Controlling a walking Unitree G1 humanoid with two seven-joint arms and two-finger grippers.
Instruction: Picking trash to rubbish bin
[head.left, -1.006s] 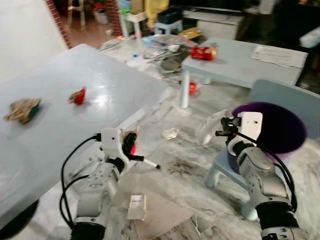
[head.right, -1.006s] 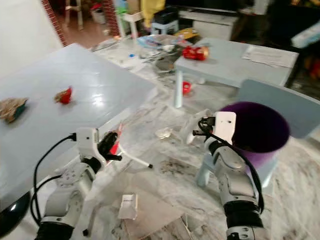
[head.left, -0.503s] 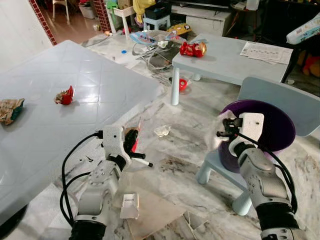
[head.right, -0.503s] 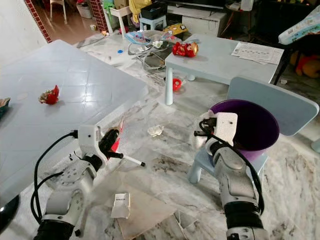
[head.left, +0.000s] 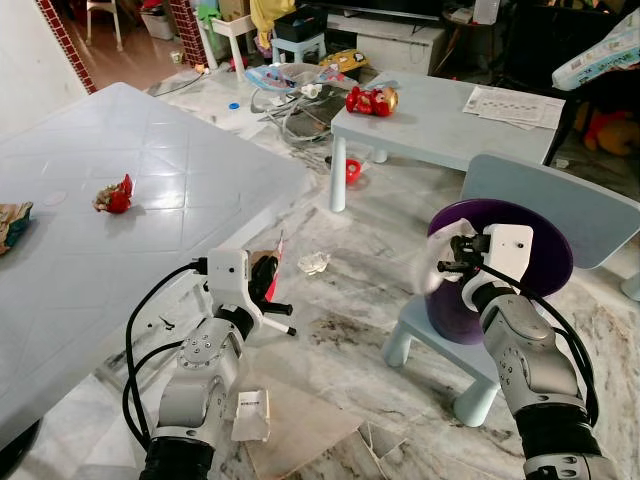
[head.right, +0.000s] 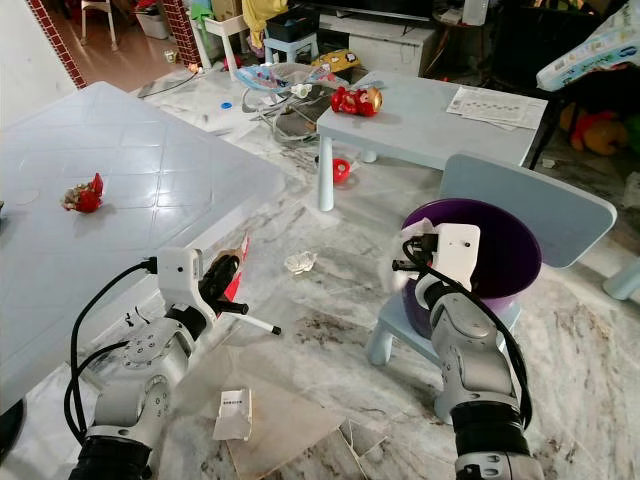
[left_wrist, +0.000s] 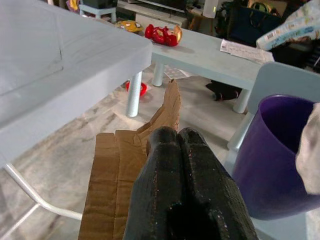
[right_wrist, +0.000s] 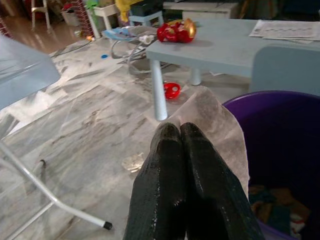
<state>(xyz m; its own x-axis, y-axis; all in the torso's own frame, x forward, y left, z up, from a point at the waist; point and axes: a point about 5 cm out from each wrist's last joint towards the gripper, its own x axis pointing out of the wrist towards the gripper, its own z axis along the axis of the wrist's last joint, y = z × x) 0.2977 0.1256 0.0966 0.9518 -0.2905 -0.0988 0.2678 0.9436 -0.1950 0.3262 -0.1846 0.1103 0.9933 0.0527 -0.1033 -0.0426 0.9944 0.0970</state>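
The big white table (head.left: 120, 200) fills the robot's left side, and its front edge runs just beside the left arm. Between that edge and the small blue chair (head.left: 545, 205) on the right there is a wide strip of marble floor (head.left: 345, 340) with only small bits on it: a clear crumpled scrap (head.left: 313, 262), a white folded card (head.left: 250, 412) and a flat brown board (head.left: 300, 430) near the robot. The purple bin (head.left: 520, 265) sits on the chair seat, close against the chair's back. The right gripper (head.left: 452, 256) is up at the near rim of the bin, and its two black fingers (right_wrist: 182, 170) are pressed together on a thin white tissue (right_wrist: 215, 120) that sticks out past the tips and hangs right at the bin's edge, partly over the opening. The left gripper (head.left: 268, 285) is held up at about the height of the big table's top, well apart from the bin, with its fingers squeezed tight on a piece of brown cardboard (left_wrist: 125, 175) that pokes out beyond the tips. More trash waits on the big table: a red wrapper (head.left: 112, 197) and a brown crumpled bit (head.left: 8, 222) at the far left edge.
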